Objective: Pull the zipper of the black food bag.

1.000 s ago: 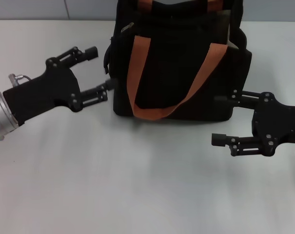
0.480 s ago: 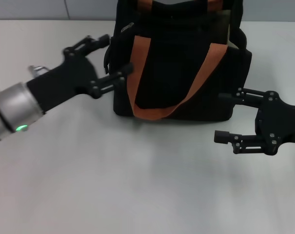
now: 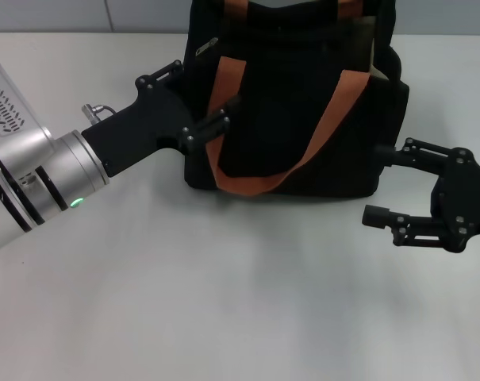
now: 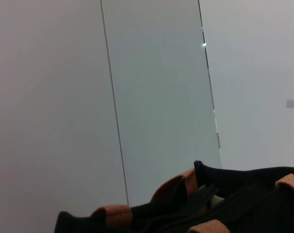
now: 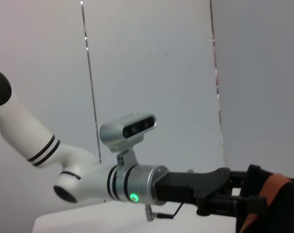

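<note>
The black food bag stands upright at the back middle of the table, with orange-brown straps down its front. A small silver zipper tab shows at its top left corner. My left gripper is open at the bag's left front corner, one finger beside the left side and the other across the front by the strap. My right gripper is open and empty just right of the bag's lower right corner. The bag's top shows in the left wrist view, where the zipper is hidden.
The white table stretches in front of the bag. A grey wall with panel seams stands behind. The right wrist view shows my left arm reaching to the bag's edge.
My left arm has moved right and forward, bringing its open fingers from beside the bag onto its left front corner. My right gripper has drifted slightly right, away from the bag.
</note>
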You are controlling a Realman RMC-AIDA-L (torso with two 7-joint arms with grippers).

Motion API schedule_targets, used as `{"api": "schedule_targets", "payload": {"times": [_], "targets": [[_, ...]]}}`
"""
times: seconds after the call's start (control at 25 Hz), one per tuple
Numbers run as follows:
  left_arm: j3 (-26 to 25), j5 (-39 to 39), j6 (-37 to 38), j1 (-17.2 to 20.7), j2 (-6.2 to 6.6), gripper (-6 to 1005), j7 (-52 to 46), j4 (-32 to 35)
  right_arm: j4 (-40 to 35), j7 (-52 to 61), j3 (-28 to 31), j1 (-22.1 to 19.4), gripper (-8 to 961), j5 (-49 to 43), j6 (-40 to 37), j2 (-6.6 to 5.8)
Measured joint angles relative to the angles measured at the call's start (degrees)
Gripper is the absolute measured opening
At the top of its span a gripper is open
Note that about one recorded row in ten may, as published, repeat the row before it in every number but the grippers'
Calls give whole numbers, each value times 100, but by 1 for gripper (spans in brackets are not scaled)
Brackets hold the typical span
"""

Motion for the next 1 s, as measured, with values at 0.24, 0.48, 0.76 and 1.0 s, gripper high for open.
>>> {"api": "schedule_targets", "payload": {"times": [0.24, 0.48, 0.76, 1.0], "targets": [[-8, -52, -10, 78, 0, 541, 36, -84, -5, 0, 7, -117, 826, 338, -29, -9], [156, 50, 368, 215, 7, 416, -208, -144, -123, 0, 506, -369, 826, 604, 27, -7], [202, 91, 427, 356, 35, 239, -324, -47, -204, -285, 1397, -569, 821, 601, 206, -3], [203, 82, 438, 364, 36, 122, -327, -25, 174, -738, 1447, -410, 817, 607, 880, 53]]}}
